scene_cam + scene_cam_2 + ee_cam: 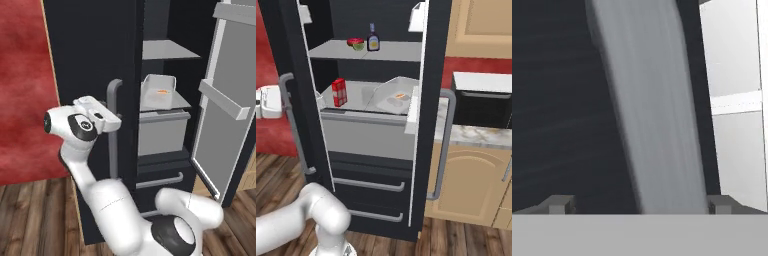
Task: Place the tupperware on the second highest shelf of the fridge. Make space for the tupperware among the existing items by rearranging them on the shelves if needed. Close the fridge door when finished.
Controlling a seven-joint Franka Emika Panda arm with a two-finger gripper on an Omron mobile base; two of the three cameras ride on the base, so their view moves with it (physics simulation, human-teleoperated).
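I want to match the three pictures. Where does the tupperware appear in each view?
Left base view: tupperware, upper middle, on the shelf above the grey drawer.
Right base view: tupperware, middle, right of the red carton.
Hand view: not in it.
Shared landmark: the grey drawer under its shelf, in both base views.

The white arm rises, elbow bent, wrist level; the gripper points forward, jaws spread wide, holding nothing.

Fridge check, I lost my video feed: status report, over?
Hand open, straddling grey bar handle of open left door. White shallow tupperware on second highest shelf beside red carton. Right door open.
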